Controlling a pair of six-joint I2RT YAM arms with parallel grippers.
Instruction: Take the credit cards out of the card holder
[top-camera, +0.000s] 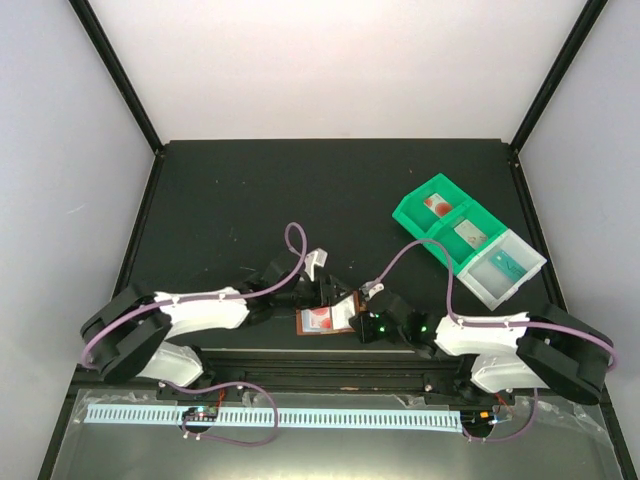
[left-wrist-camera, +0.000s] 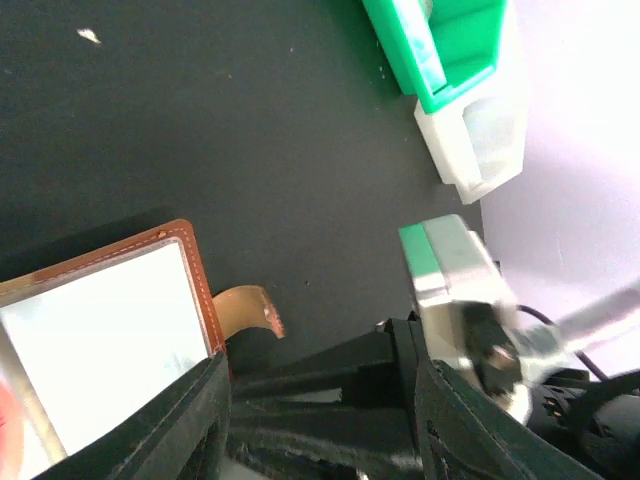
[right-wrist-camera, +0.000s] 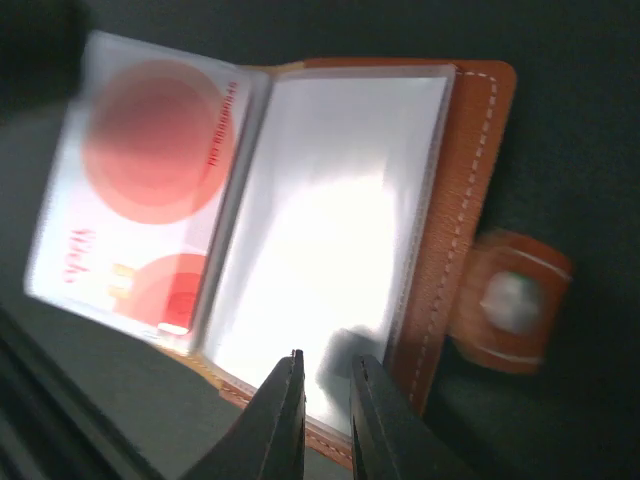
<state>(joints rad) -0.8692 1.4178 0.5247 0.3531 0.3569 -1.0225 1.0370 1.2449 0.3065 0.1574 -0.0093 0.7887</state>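
Observation:
The brown card holder lies open on the black table between the two arms. In the right wrist view the card holder shows a white credit card with red round blots under its left clear sleeve. The right sleeve looks pale and glary. My right gripper hovers over the holder's near edge, jaws a narrow gap apart with nothing between them. My left gripper stands open; its left finger overlaps the holder's corner beside the snap tab.
A green compartmented tray with a pale end section sits at the right back and holds cards. The same tray appears at the top of the left wrist view. The right arm's wrist is close to my left fingers.

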